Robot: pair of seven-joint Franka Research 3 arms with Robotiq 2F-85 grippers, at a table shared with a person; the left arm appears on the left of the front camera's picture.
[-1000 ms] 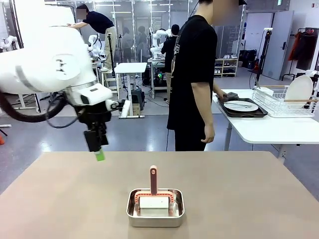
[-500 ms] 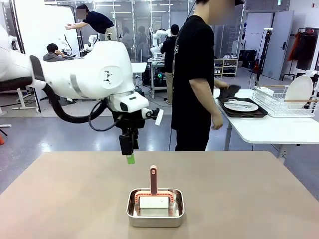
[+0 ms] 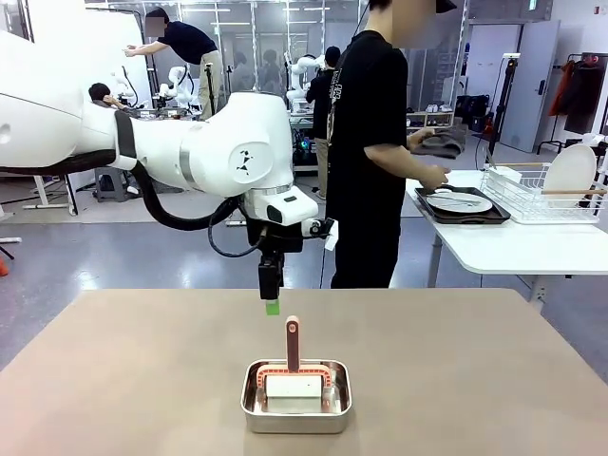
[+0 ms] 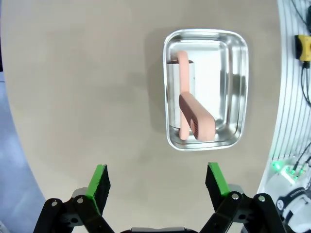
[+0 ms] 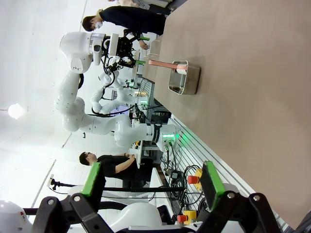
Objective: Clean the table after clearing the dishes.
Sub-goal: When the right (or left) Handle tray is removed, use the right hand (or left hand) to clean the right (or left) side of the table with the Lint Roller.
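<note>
The table [image 3: 133, 380] has a tan top that carries one item, a steel pan [image 3: 296, 397], at its middle near the robot's edge. In the pan is a pink lint roller with its handle upright, resting on its white roll.

One white plate [image 3: 459, 201] with cutlery lies on a dark tray [image 3: 467, 216] on the white side table [image 3: 513, 249], far right. The person [image 3: 370, 142] stands there, holding a dark object above the tray; I cannot tell what it is.

The left gripper [image 3: 272, 294] hangs above the table just behind the pan, pointing down. In its wrist view the left gripper [image 4: 158, 177] has its fingers [image 4: 98, 182] spread wide, with nothing between them and nothing touched.

The right gripper [image 5: 151, 179] is likewise spread wide and empty, well apart from the pan [image 5: 184, 77].
</note>
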